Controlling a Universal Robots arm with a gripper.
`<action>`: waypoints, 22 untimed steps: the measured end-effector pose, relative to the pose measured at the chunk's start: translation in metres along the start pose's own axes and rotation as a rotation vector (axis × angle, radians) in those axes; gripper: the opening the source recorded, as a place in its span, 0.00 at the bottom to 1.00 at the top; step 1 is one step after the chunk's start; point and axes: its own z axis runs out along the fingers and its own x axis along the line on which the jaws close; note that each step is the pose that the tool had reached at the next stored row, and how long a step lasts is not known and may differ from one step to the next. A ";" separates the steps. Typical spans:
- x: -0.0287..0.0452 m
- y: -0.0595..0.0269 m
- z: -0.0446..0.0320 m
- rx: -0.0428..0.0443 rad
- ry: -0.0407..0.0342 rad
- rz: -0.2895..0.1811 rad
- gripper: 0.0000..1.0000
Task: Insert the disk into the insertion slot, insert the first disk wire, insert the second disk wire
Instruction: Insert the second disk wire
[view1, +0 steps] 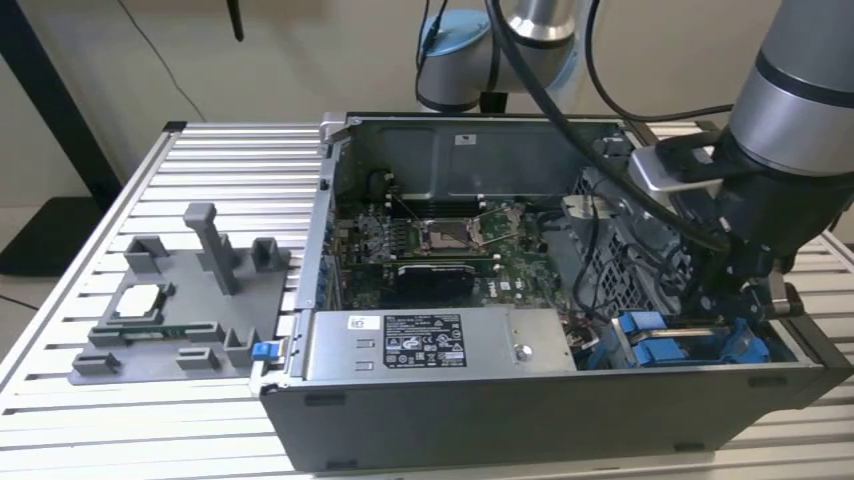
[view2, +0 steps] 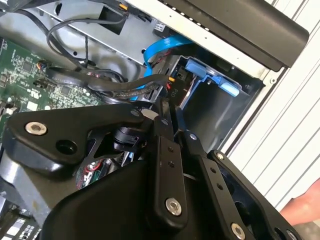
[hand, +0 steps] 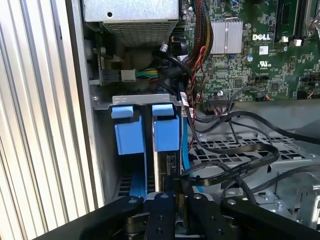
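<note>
My worktop (view1: 80, 420) of pale ribbed metal carries the open computer case (view1: 534, 420), and to the exterior view's left of it stands a grey fixture (view1: 187, 300) with a small chip resting on it. Inside the case lie the green motherboard (view1: 441, 240) and, along the near wall, the silver power-supply box (view1: 427, 345).

My arm reaches down into the near corner on the exterior view's right, where the insertion slot (hand: 145, 100) sits. The disk (hand: 159, 165) stands on edge in that bay, its blue carrier (hand: 165, 132) beside a second blue tray tab (hand: 129, 135), so I judge the disk already seated.

My hand (hand: 175, 187) is lowered right at the disk's end, fingers drawn close together on a small dark part that I take for a wire connector (hand: 171, 165); whether they truly pinch it I cannot tell. Black cables (hand: 235, 165) loop just beside it over the perforated grille, and a flat blue cable (view2: 160, 50) runs nearby.

I judge the wire limp and light and its plug stiff and small, with fragile contacts. It should be held by the plug's body, squarely, never by the cord.
</note>
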 end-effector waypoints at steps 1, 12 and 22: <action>0.0000 0.0000 0.0000 0.0000 0.0001 0.000 0.00; 0.0001 0.0003 0.0018 0.0000 -0.0004 0.000 0.00; 0.0006 0.0013 0.0084 0.0000 0.0014 0.000 0.00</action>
